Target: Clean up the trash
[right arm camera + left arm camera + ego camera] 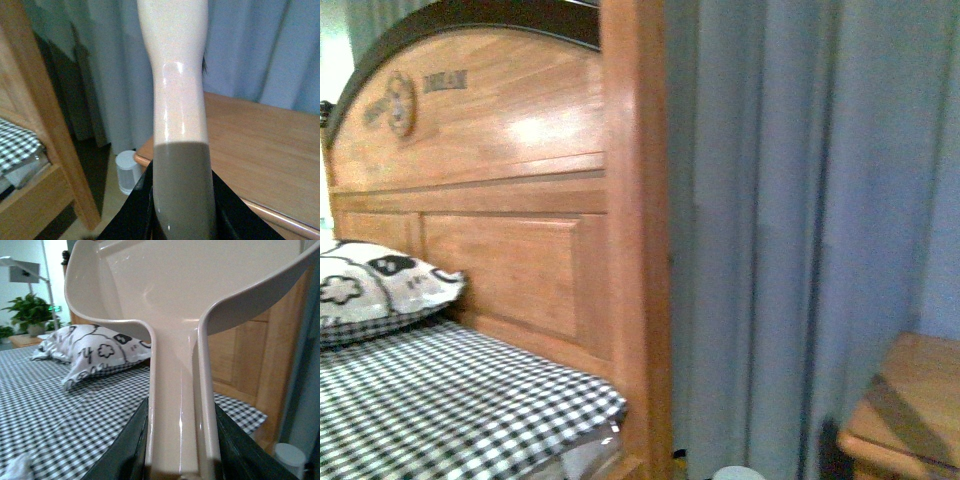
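Beige plastic dustpan (pixel 175 290), its handle clamped in my left gripper (pixel 182 455). My right gripper (pixel 182 215) grasps a cream-and-grey handle (pixel 177 75). Crumpled white trash (pixel 15 467) lies on the checked bedsheet (pixel 60 410), apart from the dustpan.

Beige dustpan (pixel 175 315), cream-and-grey handle (pixel 180 110), white trash (pixel 14 467), black-and-white checked bedsheet (pixel 440 400)

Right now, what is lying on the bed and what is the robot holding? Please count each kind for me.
pillow, on the bed: 2
paper wad, on the bed: 1
dustpan, held: 1
tool handle, held: 1
Total: 5
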Motion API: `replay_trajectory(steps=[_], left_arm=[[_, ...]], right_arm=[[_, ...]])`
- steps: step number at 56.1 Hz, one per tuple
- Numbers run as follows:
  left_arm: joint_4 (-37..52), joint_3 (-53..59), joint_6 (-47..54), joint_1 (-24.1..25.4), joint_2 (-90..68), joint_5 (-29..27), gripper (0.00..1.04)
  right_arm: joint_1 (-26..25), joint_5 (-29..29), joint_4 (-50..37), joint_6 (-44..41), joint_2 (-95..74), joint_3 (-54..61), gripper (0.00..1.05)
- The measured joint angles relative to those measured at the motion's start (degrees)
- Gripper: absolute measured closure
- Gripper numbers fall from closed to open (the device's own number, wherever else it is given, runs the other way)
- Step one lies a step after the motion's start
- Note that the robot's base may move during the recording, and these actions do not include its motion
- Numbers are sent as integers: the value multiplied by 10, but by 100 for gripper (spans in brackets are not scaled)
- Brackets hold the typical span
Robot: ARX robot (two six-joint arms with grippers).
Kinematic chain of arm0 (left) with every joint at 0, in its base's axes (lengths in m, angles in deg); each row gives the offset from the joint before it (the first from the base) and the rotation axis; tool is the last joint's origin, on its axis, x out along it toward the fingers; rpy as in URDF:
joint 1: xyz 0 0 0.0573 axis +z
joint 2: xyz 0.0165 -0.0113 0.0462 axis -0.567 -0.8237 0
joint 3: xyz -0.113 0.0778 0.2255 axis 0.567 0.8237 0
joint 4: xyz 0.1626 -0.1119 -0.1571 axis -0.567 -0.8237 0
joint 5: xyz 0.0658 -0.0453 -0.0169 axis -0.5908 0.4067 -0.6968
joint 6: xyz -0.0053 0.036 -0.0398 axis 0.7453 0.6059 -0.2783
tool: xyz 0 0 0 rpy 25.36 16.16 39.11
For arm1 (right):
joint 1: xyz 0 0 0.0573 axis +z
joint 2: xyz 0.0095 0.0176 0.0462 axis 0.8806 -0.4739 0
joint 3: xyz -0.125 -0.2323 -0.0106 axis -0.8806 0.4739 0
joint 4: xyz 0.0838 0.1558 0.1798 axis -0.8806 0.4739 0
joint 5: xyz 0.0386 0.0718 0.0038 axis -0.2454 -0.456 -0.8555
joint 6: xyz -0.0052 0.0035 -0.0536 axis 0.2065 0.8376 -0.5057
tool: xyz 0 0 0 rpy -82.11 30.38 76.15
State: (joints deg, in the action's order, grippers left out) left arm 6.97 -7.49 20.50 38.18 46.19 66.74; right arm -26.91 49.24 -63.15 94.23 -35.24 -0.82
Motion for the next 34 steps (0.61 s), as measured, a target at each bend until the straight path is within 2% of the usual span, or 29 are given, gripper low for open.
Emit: replay_trajectory(steps=[34], left_arm=[[0,0,-1,0,1,0,76]], right_arm=[[1,0,0,0,0,0,84]])
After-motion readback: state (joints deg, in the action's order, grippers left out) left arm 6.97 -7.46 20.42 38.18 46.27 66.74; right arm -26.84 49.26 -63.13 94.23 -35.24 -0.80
